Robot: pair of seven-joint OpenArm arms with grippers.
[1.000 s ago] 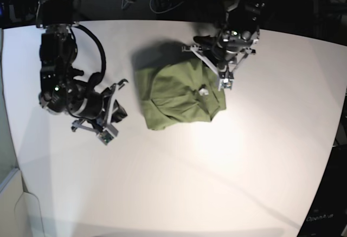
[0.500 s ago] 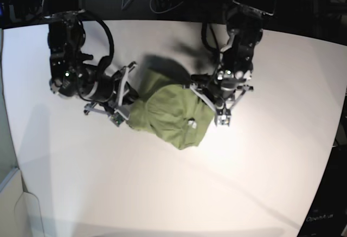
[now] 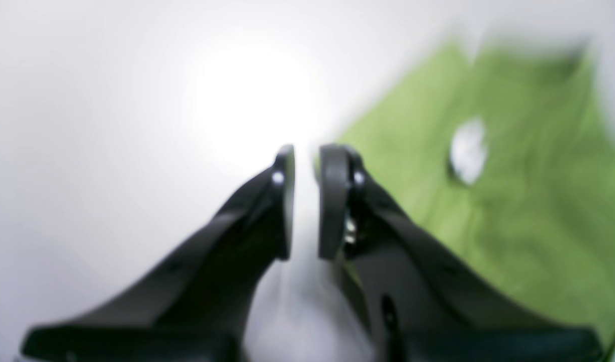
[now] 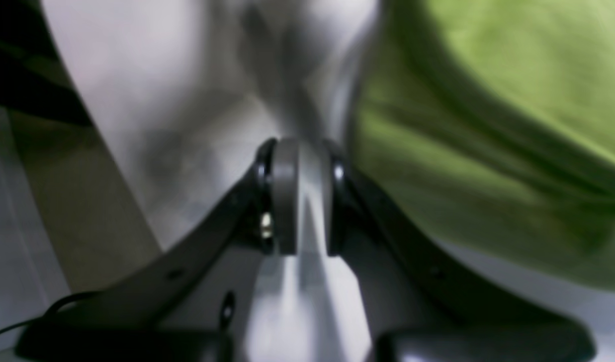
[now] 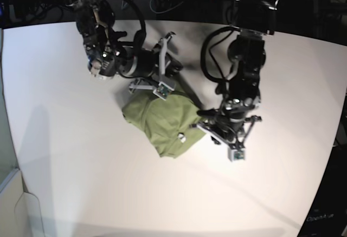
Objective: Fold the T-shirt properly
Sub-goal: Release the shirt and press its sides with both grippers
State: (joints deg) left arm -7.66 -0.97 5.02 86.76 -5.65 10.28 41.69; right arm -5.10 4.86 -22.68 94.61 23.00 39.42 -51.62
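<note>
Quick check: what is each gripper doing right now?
Left gripper: narrow gap between jaws, nothing held; olive-green cotton T-shirt lies beside it.
Right gripper: narrow gap too, empty, beside the shirt.

Base looks down from overhead; both wrist views sit close above the T-shirt (image 5: pixel 162 120).

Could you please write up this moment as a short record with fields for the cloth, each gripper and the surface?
cloth: T-shirt, olive green, bunched in a loose heap, small white tag showing
left gripper: jaws narrowly apart, nothing between them, beside the shirt's edge
right gripper: jaws narrowly apart, empty, beside the shirt
surface: white table
fold: not yet neat
</note>
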